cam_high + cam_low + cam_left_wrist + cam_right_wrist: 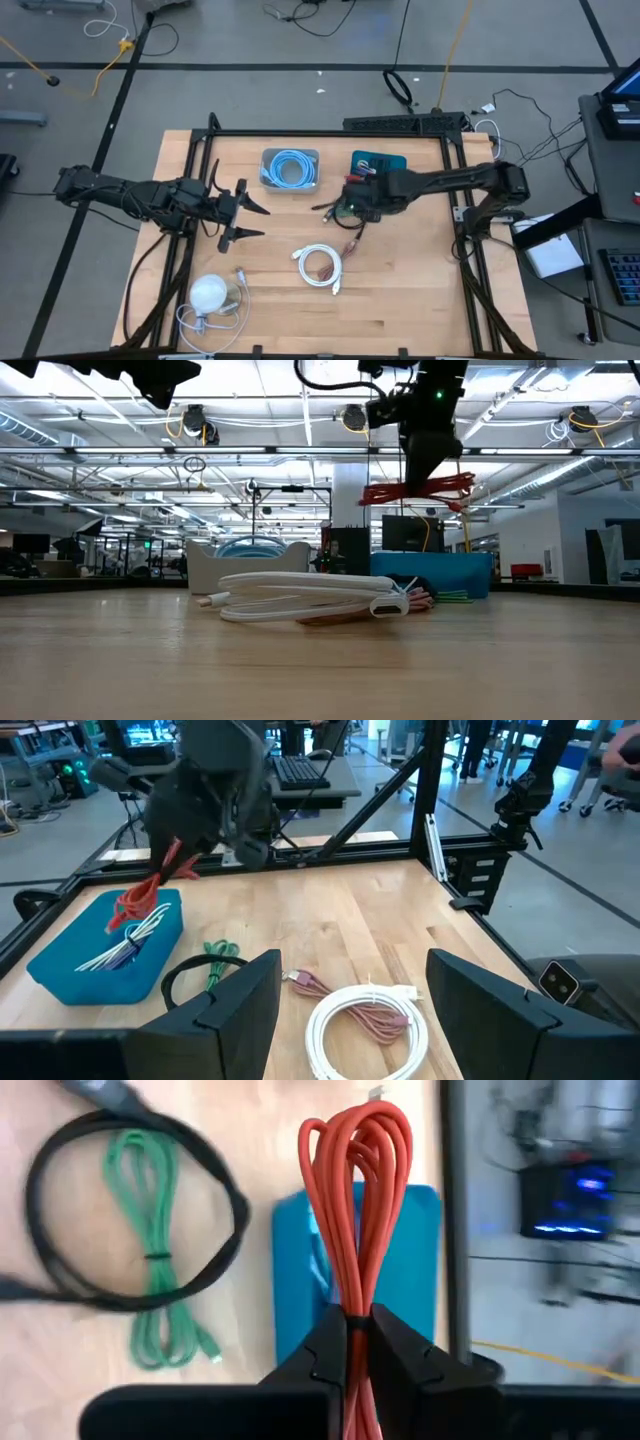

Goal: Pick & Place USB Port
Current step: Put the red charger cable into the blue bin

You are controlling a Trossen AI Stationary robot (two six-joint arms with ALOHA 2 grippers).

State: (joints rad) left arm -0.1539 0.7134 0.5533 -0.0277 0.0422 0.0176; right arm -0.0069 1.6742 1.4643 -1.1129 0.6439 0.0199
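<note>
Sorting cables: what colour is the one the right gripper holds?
Red cable, clearest in the right wrist view.

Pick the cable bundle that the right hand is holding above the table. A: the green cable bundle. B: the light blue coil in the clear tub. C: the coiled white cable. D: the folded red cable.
D. The right wrist view shows the right hand shut on the folded red cable bundle, which hangs over the blue plastic tray, while the green cable bundle lies on the wooden table.
</note>
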